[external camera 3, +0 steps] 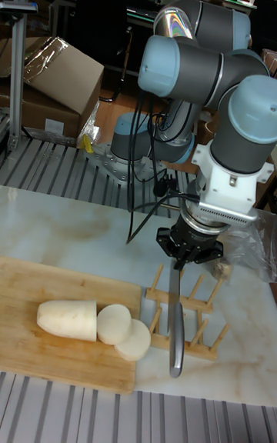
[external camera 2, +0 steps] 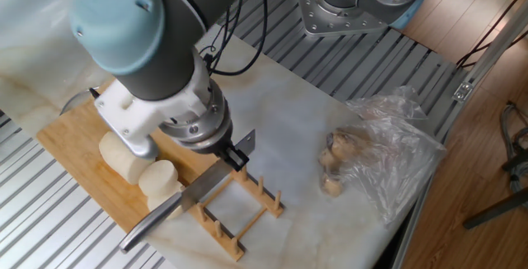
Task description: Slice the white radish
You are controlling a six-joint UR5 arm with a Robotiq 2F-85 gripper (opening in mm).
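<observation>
The white radish lies on the wooden cutting board [external camera 2: 66, 149] [external camera 3: 31, 343] as a thick stub [external camera 2: 118, 153] [external camera 3: 68, 318]. Two round cut discs [external camera 2: 159, 178] [external camera 3: 114, 324] lean beside its cut end, the outer disc [external camera 3: 133, 341] at the board's edge. My gripper [external camera 2: 233, 153] [external camera 3: 185, 256] is shut on a steel knife [external camera 2: 194, 195] [external camera 3: 175, 320]. The knife hangs past the discs, over the wooden rack, and does not touch the radish. In the fixed view the knife covers part of the outer disc.
A slotted wooden rack [external camera 2: 243, 207] [external camera 3: 201, 328] stands on the marble top right beside the board. A crumpled clear plastic bag with brownish lumps [external camera 2: 371, 158] lies further right. Cables [external camera 3: 142, 204] trail from the arm's base [external camera 2: 346, 5] at the back.
</observation>
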